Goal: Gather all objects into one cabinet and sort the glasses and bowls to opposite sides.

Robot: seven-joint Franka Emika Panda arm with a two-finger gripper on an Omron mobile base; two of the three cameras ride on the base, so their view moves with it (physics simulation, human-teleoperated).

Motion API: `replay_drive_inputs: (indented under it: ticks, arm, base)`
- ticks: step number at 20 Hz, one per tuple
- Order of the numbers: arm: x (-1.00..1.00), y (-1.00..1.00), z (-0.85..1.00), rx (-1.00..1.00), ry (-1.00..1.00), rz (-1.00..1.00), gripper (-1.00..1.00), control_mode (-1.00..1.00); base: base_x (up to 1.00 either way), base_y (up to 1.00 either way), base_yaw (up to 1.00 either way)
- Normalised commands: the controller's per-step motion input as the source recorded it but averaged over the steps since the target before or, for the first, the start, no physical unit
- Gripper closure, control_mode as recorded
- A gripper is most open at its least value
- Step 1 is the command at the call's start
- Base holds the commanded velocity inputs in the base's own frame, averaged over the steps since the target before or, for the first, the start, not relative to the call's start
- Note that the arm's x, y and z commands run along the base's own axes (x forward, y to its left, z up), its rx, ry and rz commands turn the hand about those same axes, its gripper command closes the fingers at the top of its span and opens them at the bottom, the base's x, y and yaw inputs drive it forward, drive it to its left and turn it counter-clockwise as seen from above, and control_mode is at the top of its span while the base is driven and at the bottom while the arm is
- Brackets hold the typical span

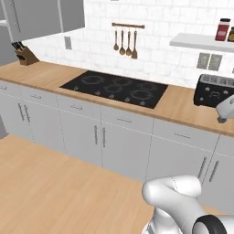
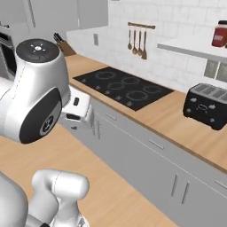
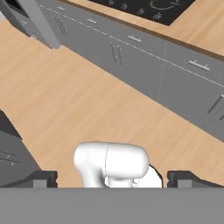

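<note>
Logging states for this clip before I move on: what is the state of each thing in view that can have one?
tool: open, tips wide apart, nothing between them
wall cabinet: doors shut
counter units: drawers and doors all shut
cooktop: bare, no pan on it
toaster: slots empty as far as shows
knife block: knives in it
utensils: hanging from the wall rail
red jar: upright on the wall shelf

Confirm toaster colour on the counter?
Black, with a glossy dark body; the toaster shows best in the right base view.
</note>
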Motion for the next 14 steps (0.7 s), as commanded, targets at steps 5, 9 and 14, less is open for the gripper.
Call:
replay_drive_inputs:
  ticks: [5,9,14]
  arm:
    - [0.00,0.00,0.00,0.00,0.00,0.00,-1.00,1.00]
    - [0.00,0.00,0.00,0.00,0.00,0.00,-1.00,1.00]
    - [0.00,0.00,0.00,0.00,0.00,0.00,-1.00,1.00]
  base:
    - [1.00,1.00,-0.01]
    - [1.00,0.64,-0.01]
    - [0.18,0.94,0.35]
